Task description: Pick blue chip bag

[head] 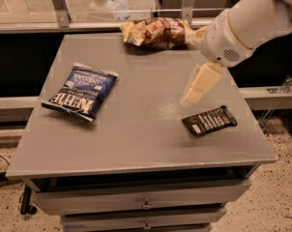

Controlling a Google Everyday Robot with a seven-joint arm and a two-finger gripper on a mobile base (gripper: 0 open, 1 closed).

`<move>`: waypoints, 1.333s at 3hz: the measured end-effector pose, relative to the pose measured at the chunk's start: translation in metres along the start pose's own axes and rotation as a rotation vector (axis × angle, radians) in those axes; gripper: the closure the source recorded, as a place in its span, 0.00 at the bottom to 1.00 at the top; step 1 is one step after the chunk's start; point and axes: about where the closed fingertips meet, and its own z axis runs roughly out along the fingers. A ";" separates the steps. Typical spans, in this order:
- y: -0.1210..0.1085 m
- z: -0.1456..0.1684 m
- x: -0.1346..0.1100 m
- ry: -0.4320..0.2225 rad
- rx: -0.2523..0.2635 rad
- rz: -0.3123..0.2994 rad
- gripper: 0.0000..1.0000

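Observation:
The blue chip bag [80,91] lies flat on the left part of the grey table [136,139], dark navy with white lettering. My gripper [190,98] hangs from the white arm that reaches in from the upper right. It hovers above the table right of centre, just above and left of the black bar wrapper [209,121]. It is well to the right of the blue bag and holds nothing.
A yellow-and-brown chip bag [158,32] lies at the table's far edge. The table has drawers [146,204] under its front edge. A glass barrier and metal posts [59,4] stand behind the table.

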 end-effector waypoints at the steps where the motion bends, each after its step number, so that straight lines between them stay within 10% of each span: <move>1: 0.000 0.042 -0.039 -0.126 -0.002 -0.021 0.00; 4: 0.037 0.148 -0.131 -0.326 -0.077 -0.011 0.00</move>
